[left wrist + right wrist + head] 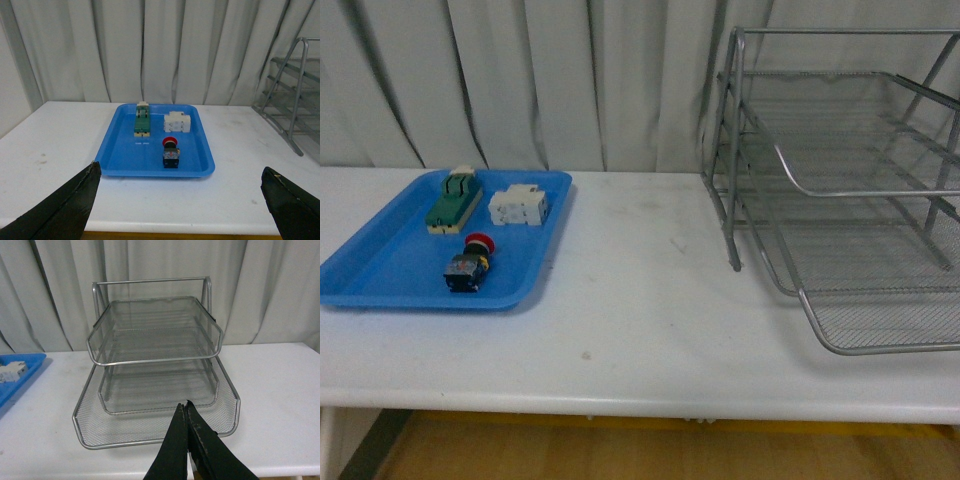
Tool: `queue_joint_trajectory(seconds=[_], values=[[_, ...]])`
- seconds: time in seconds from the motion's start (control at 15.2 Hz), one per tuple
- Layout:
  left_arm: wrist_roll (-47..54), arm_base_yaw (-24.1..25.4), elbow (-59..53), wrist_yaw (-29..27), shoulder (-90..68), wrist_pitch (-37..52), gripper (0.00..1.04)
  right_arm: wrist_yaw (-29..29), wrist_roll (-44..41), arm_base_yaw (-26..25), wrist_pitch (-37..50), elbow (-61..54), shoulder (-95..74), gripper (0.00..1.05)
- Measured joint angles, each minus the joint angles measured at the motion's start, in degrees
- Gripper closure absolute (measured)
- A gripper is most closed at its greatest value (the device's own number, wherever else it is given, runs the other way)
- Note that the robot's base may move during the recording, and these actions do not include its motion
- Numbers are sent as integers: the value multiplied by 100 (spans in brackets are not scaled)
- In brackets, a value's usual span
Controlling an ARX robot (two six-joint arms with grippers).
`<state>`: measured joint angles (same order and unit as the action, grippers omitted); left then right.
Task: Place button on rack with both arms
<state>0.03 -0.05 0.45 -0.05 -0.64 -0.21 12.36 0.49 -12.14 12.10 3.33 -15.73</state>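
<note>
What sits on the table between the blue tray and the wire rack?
Nothing: in the front view the white table between the blue tray and the rack is bare apart from faint marks.

We see the right gripper (185, 406) with its two black fingers pressed together, the tips showing against the mesh of the lowest tier of the rack (155, 361). This silver two-tier wire rack stands upright on the white table (280, 405) before a pale curtain (150, 260). Off to one side, apart from the rack, a blue tray (30, 365) holds a white terminal block (11, 371).
</note>
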Motion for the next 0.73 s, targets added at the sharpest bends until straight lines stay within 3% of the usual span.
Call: queue_joint_trajectory(seconds=[0.33, 0.4, 0.46, 0.73], values=[[0, 0, 0, 2, 0, 2, 7, -533, -13, 498, -273, -98, 402, 103], [0, 0, 2, -2, 0, 0, 7, -1093, -13, 1038, -188, -236, 551, 103], [0, 0, 0, 4, 0, 4, 7, -1126, -31, 1268, -909, -271, 1012, 103], [0, 0, 0, 0, 0, 2, 7, -1237, -31, 1213, -1222, -271, 1550, 103]])
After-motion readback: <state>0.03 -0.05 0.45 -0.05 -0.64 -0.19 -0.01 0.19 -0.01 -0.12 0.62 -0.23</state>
